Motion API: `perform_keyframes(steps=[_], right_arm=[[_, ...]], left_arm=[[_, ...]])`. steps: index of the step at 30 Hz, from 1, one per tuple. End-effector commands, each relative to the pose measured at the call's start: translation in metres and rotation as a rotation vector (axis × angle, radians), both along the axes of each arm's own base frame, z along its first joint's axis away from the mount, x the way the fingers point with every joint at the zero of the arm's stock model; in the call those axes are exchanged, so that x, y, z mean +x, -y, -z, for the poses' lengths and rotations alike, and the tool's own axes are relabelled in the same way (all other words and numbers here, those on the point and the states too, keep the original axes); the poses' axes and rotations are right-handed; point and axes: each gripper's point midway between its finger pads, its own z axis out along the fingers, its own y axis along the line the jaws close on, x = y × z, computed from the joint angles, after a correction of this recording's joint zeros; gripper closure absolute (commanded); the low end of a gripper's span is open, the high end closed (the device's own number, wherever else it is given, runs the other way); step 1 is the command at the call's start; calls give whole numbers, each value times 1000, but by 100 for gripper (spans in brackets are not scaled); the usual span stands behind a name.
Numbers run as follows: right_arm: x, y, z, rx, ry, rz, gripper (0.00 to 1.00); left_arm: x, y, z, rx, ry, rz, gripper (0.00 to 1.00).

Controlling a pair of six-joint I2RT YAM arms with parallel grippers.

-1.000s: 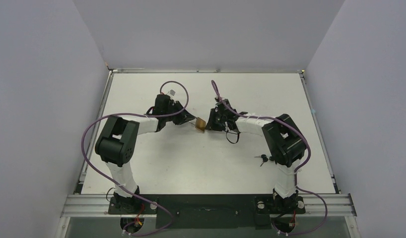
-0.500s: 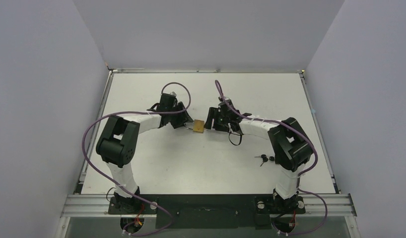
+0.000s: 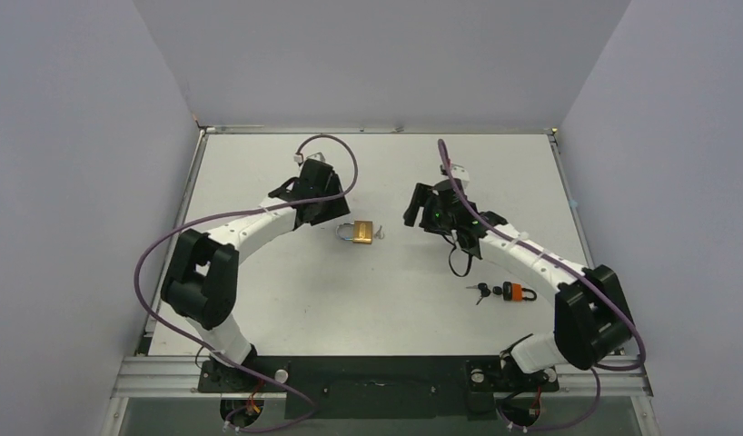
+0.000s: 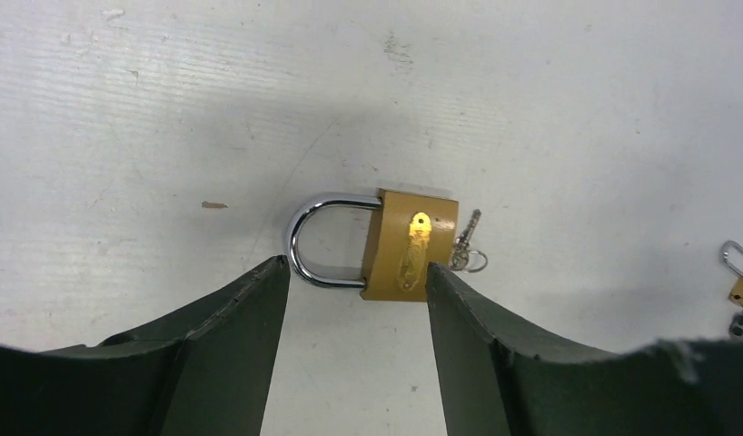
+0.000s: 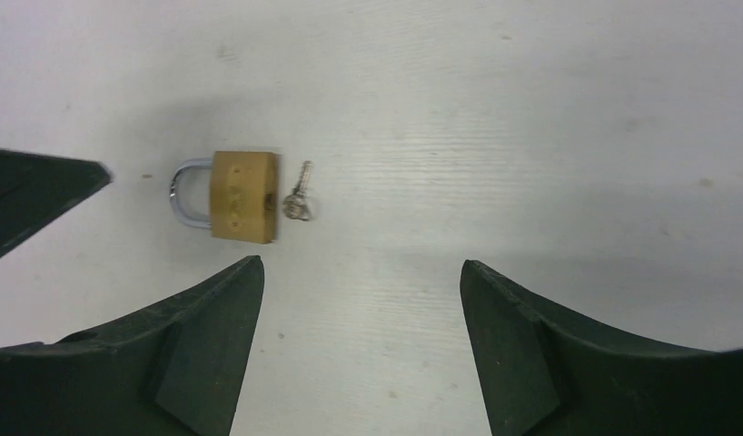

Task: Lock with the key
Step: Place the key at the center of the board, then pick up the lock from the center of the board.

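1. Handling (judged): the padlock has a brass body and a steel shackle, so expect it to be dense, rigid and smooth; it may slide on the worktop if pushed; it is not fragile.
2. Grip points (judged): clamp across the flat faces of the body, not the round shackle, which would let it swivel; take the key by its head; it is small, light and thin, and easy to knock askew.
3. Appearance: gold-coloured rectangular body with a bright chrome shackle; both shackle legs appear to meet the body, so it looks closed; the key with its small ring lies loose on the worktop beside the base, not in the keyway.
4. Position: the padlock lies flat on the worktop, just ahead of the left claw, roughly between the lines of its fingers; its shackle points toward the left claw's side, and its key end points toward the right claw.
5. Left claw: fingers apart, holding nothing, not touching the padlock.
6. Right claw: fingers wide apart and empty; the padlock lies ahead of it, off its centre line and well apart.
7. Beyond: a smaller orange lock and loose keys lie behind the right claw, near its forearm.
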Motion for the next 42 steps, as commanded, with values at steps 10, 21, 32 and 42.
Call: perform_keyframes(steps=[10, 21, 32, 42], right_arm=[[-75, 166, -13, -93, -21, 593, 25], [-112, 238, 20, -74, -127, 920, 28], [-140, 257, 68, -24, -313, 1048, 33], [-141, 254, 101, 57, -411, 1100, 36]], left_arm=[[-34, 34, -106, -163, 219, 120, 44], [-56, 46, -121, -243, 249, 180, 43], [-62, 49, -126, -302, 266, 190, 43], [-60, 41, -121, -309, 262, 173, 43]])
